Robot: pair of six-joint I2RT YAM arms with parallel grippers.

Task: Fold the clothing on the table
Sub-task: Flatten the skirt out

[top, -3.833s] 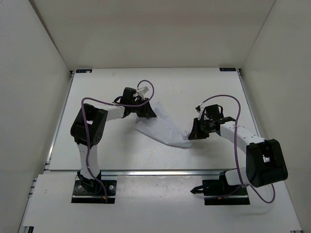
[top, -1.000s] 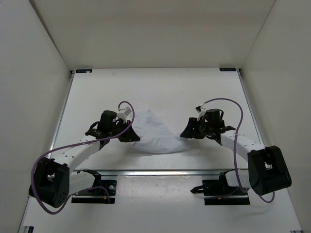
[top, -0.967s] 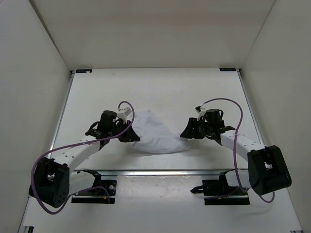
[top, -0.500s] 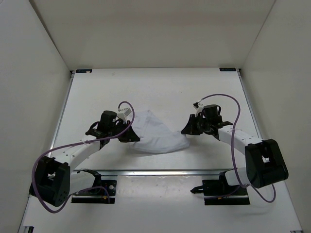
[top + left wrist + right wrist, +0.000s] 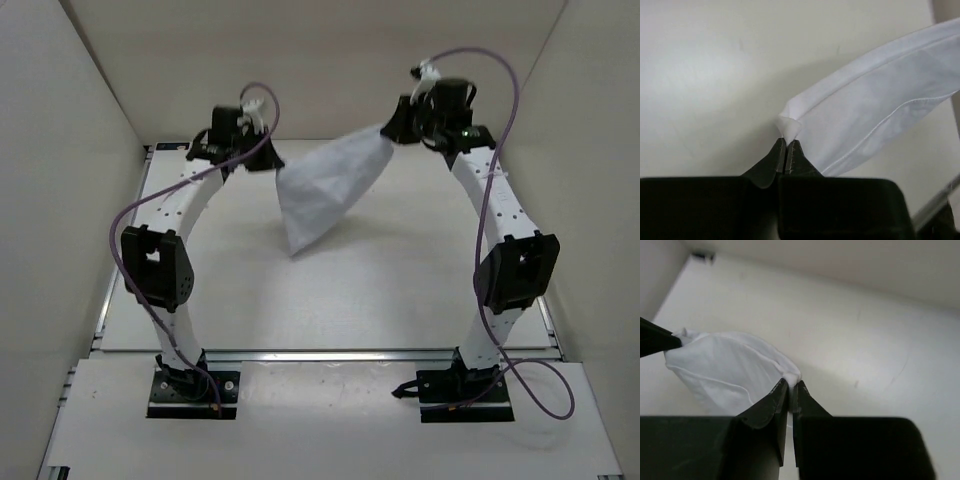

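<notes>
The white clothing (image 5: 325,188) hangs in the air above the table (image 5: 400,280), stretched between both raised arms, its lower tip drooping toward the table at centre left. My left gripper (image 5: 274,166) is shut on the clothing's left corner (image 5: 790,126). My right gripper (image 5: 386,130) is shut on the right corner (image 5: 791,376). In the right wrist view the clothing (image 5: 725,370) sags away to the left. In the left wrist view it spreads off to the upper right.
White walls enclose the table on three sides. A silver rail (image 5: 330,353) runs along the near edge, with both arm bases (image 5: 190,385) bolted just in front of it. Dark corner brackets (image 5: 470,143) mark the far corners.
Both arms have risen from low over the table to high at the back, lifting the clothing off the surface. The right gripper closed on its corner within the last second.
</notes>
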